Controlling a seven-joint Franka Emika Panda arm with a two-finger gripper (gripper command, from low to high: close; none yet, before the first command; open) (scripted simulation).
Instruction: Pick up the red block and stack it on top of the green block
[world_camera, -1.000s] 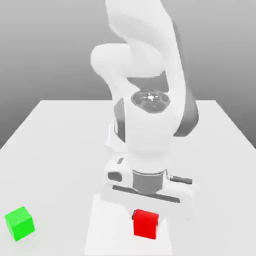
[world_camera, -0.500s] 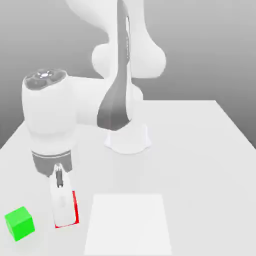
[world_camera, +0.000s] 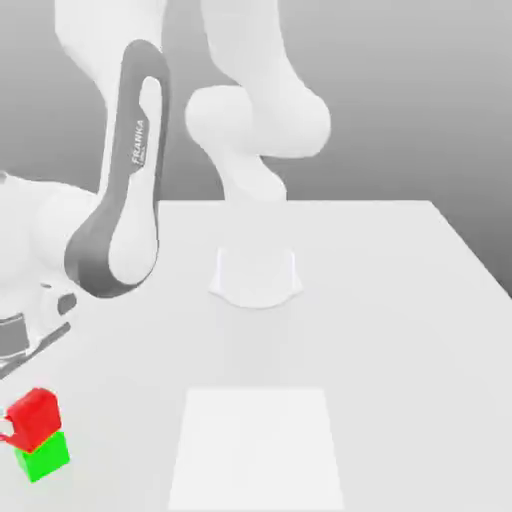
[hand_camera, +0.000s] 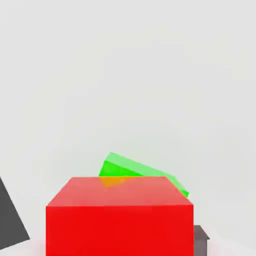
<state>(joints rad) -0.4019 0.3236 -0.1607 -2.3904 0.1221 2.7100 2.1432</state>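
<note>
On the green block (world_camera: 42, 456) sits the red block (world_camera: 33, 416), maybe crooked; I can't tell the claw's state, so I lift away slowly.

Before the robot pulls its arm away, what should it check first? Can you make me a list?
1. Red block on top of the green block: ok, it sits above it near the exterior view's left edge.
2. Edges lined up: not ok, the hand view shows the green block turned and poking out from under the red block.
3. Red block sitting flat: cannot tell.
4. Fingers let go: cannot tell, dark parts show beside the red block in the hand view but their gap is unclear.
5. Table around the stack free of other things: ok.
</note>
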